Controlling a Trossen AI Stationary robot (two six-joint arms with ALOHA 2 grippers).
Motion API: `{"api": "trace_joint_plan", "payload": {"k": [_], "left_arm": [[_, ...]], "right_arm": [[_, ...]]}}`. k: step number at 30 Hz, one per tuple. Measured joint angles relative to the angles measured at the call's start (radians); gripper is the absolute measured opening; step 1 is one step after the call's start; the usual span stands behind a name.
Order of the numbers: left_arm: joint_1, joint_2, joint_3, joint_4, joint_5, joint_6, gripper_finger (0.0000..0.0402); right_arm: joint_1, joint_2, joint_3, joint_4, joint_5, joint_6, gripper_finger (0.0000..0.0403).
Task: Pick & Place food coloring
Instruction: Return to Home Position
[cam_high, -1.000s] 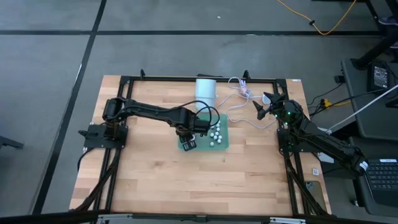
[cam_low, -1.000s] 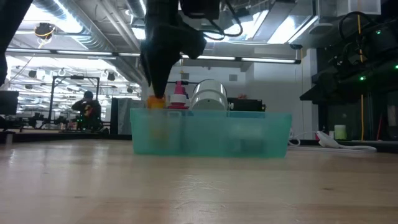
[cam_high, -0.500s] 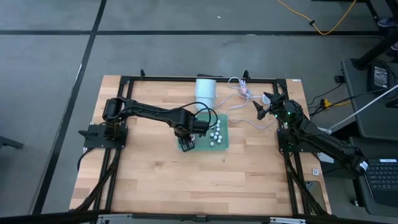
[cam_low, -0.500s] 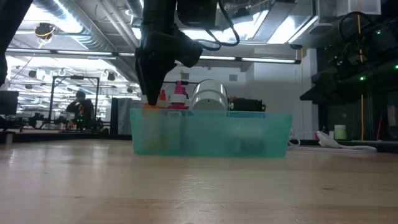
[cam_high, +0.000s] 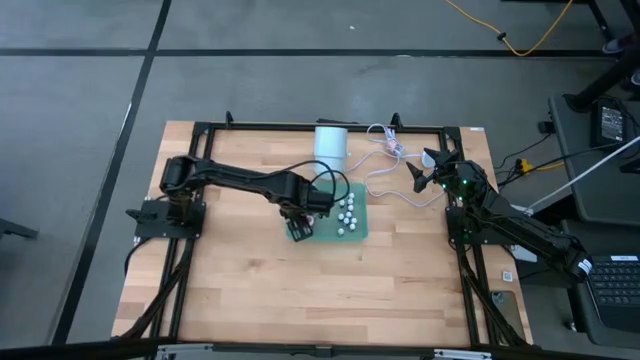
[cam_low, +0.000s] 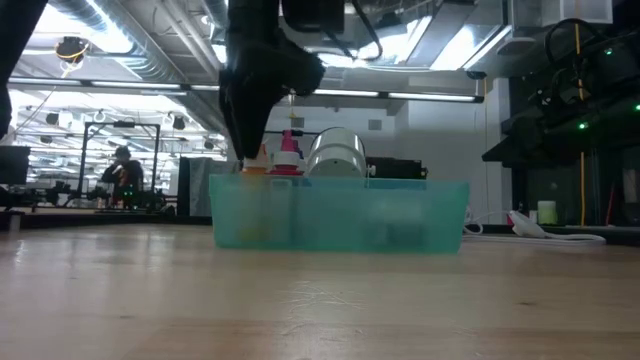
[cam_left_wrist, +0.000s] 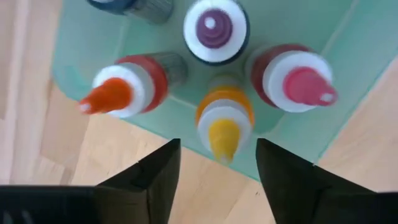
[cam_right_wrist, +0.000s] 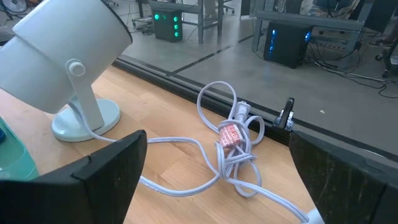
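Several tiny food coloring bottles stand upright in a shallow green tray (cam_high: 355, 233) at mid-table. In the left wrist view they show a yellow tip (cam_left_wrist: 224, 124), an orange tip (cam_left_wrist: 118, 92), a pink tip (cam_left_wrist: 297, 79) and a purple top (cam_left_wrist: 216, 28). My left gripper (cam_left_wrist: 217, 165) points down over the tray's near-left corner (cam_high: 300, 231). It is open, with its fingers standing above and on either side of the yellow-tipped bottle, apart from it. My right gripper (cam_high: 424, 172) waits open at the back right.
A white lamp-like cylinder (cam_high: 331, 142) stands just behind the tray, also in the right wrist view (cam_right_wrist: 65, 56). A looped white cable (cam_high: 385, 165) lies between it and the right arm. Bare wood stretches along the table's near half.
In the low view the orange-yellow top at my left gripper's fingertips has sunk a little toward the tray's rim. The arm itself has stayed over the tray's left end.
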Motion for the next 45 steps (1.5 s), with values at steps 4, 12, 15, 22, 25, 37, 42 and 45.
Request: {"api": "trace_joint_plan", "payload": {"k": [4,12,15,22,25,37,42,45], "left_arm": [[0.000,-0.043,0.000,-0.018,-0.014,-0.034,0.0234],[-0.012,-0.161,0.000,-0.033,-0.041,-0.084,0.0301],[-0.032,-0.229,-0.032,0.066,-0.060,0.003,0.0312],[-0.058,-0.456,-0.294,0.397,-0.068,0.070,0.0313],[-0.038,-0.550,-0.387,0.410,-0.127,0.042,0.0311],[0.024,-1.030,-0.845,0.732,-0.386,0.208,0.0311],[0.060,-1.235,-1.011,0.836,-0.377,0.342,0.0310],[0.105,-1.342,-1.092,0.940,-0.383,0.351,0.0311]], "right_arm": [[0.000,0.000,0.000,0.000,0.000,0.000,0.0393],[0.000,0.000,0.000,0.000,0.000,0.000,0.0393],[0.000,0.000,0.000,0.000,0.000,0.000,0.0393],[0.000,0.000,0.000,0.000,0.000,0.000,0.0393],[0.000,0.000,0.000,0.000,0.000,0.000,0.0393],[0.000,0.000,0.000,0.000,0.000,0.000,0.0393],[0.000,0.000,0.000,0.000,0.000,0.000,0.0393],[0.000,0.000,0.000,0.000,0.000,0.000,0.0393]]}}
